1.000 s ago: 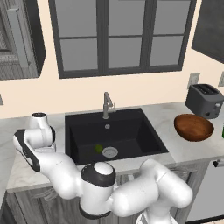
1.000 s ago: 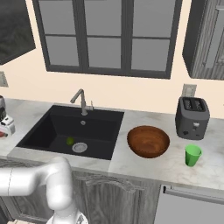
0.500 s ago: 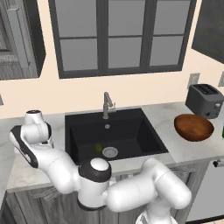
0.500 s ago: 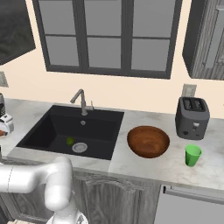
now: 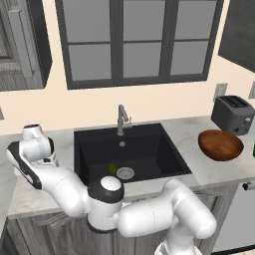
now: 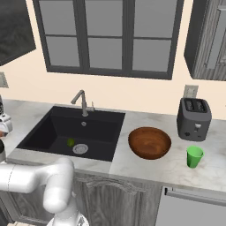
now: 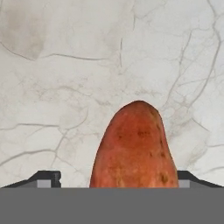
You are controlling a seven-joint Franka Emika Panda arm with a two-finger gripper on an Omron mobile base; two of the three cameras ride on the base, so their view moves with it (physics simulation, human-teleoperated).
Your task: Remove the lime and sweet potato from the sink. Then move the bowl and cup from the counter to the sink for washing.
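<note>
Currently, the hand view looks down on the marbled counter (image 7: 109, 57), bare stone ahead of the fingers and nothing standing in the way. The 2 fingertips (image 7: 46, 178) show at the lower left and lower right corners, spread wide apart. The sweet potato (image 7: 134, 146) lies on the stone between them, its tapered end pointing away from the hand; a clear gap of stone shows on the left side only, and its right edge comes right up to the right finger. The gripper (image 7: 116, 180) is open and holds nothing.

Away from the fingers, to the right along the counter in the right base view, the black sink (image 6: 39, 128) holds the lime (image 6: 70, 142) just beside the round drain. Beyond the sink stand the brown bowl (image 6: 149, 142), the green cup (image 6: 194, 156) and a grey toaster (image 6: 193, 118).
</note>
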